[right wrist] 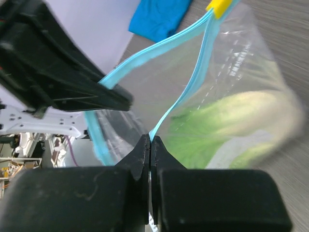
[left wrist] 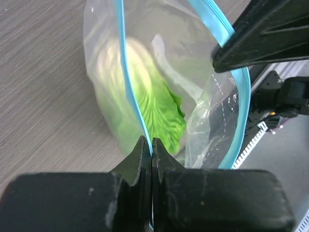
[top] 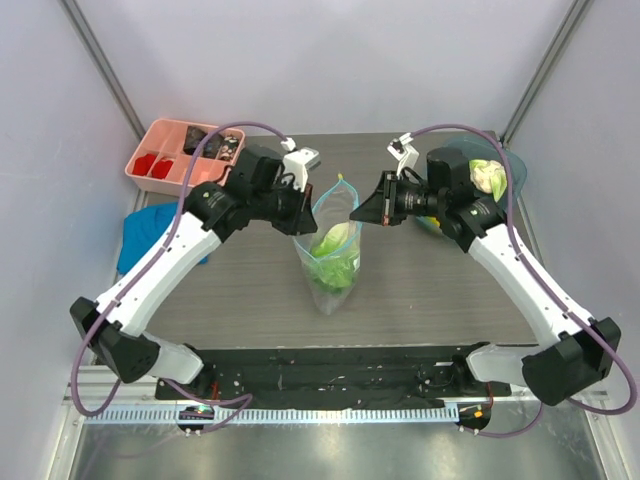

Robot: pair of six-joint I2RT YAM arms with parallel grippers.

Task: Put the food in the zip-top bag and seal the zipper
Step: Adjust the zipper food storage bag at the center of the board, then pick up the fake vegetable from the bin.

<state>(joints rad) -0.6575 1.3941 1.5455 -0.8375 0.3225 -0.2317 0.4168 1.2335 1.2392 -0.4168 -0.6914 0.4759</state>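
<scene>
- While both hands hold the mouth open, the top view shows the left hand (top: 303, 213) and the right hand (top: 356, 212) closed on opposite sides of the zipper (top: 322, 196). The zip-top bag (top: 335, 275) hangs between them over the table (top: 430, 290), and the cabbage (top: 335, 245) is inside it. More food (top: 487, 175) lies in the teal bowl (top: 515, 165) behind the right hand, so I judge that the filling is not finished.
- From the left wrist, the fingers (left wrist: 140, 154) are pressed together on one blue strip, only at their tips. The cabbage is below and beyond them, inside the bag. This grip is thin, so any pull should be gentle and straight outward, otherwise the film may slip out.
- From the right wrist, the right hand pinches the other strip in the same narrow way, and the left hand is opposite, across the open mouth. A small yellow piece (right wrist: 219, 7) sits at the far end of the zipper. To seal well, both strips should meet evenly before any pressing.
</scene>
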